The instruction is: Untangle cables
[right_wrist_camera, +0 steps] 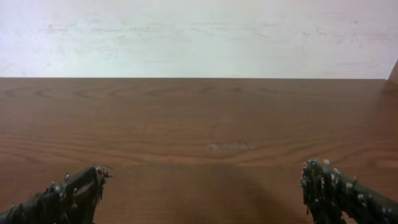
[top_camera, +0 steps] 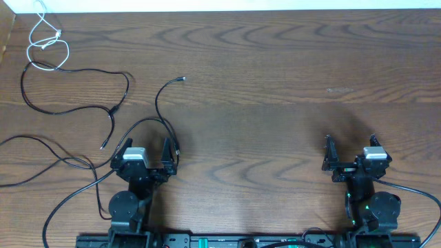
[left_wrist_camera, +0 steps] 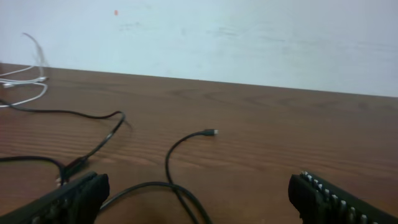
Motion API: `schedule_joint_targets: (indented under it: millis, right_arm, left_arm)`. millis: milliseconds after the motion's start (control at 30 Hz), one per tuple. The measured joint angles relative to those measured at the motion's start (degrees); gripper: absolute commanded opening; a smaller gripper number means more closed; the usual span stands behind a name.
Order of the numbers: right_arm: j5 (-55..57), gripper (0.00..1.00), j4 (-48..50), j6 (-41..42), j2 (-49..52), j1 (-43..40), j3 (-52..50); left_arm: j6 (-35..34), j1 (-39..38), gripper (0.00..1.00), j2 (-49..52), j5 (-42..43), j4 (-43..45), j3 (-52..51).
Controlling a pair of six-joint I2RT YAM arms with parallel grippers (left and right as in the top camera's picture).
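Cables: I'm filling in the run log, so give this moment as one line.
left claw: open, empty | right claw: open, empty | white cable: far left corner | black cables: loose, table's left side

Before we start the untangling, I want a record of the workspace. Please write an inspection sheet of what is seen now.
Surface: brown wooden table.
Job's things: white cable looped at the far left corner; black cables spread over the left side, near the left arm.
Clutter: nothing seen.
Grippers: left claw open, holding nothing; right claw open, holding nothing.
Cables: thick black arm wires trail from the arms.
Surroundings: pale wall behind the table.
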Motion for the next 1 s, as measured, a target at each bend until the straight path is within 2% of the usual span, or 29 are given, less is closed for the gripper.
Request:
schedule_joint_targets:
  millis: [1000]
  right_arm:
    - [0.0, 0.99, 0.0, 0.0, 0.0, 0.0, 0.0]
  left_arm:
    - [3.0, 0.7, 0.98, 0.0, -0.2, -0.1, 0.1]
